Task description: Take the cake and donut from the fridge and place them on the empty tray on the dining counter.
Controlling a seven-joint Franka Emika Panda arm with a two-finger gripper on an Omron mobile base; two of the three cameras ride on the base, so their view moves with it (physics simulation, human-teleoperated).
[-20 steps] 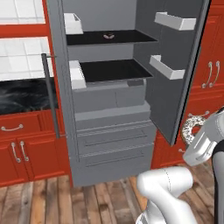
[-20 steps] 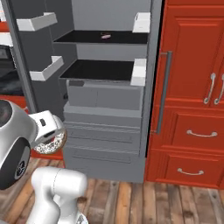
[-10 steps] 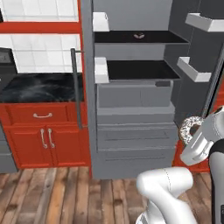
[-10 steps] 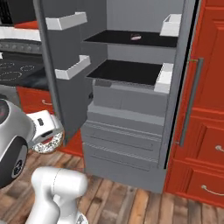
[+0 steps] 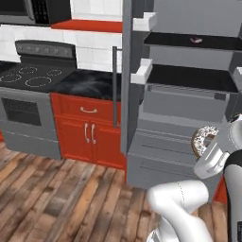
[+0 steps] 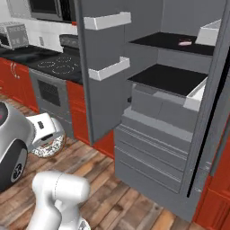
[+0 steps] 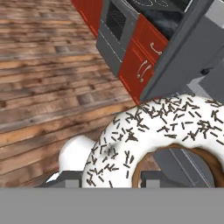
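Observation:
My gripper [image 5: 208, 143] is shut on the donut [image 5: 202, 140], a tan ring with white speckled icing, and holds it in the air in front of the fridge's lower drawers. From the right base the donut [image 6: 47, 146] hangs low at the left under the gripper [image 6: 46, 139]. In the hand view the donut [image 7: 157, 131] sits close above the fingertips [image 7: 65, 179]. The grey fridge [image 5: 179, 118] stands open, doors swung wide. The cake [image 5: 195, 40] is a small pinkish piece on the upper black shelf [image 6: 184, 43]. The tray and the dining counter are out of view.
Left of the fridge stand red base cabinets [image 5: 90, 134] under a black worktop, then a grey stove [image 5: 28, 108] with a microwave above. The open left fridge door [image 6: 101, 67] with white bins juts toward me. Wooden floor [image 5: 52, 198] spreads in front.
The whole picture has shifted: the camera has swung left, so the fridge sits further right and the stove and cabinets have come into view. The donut stays in the gripper.

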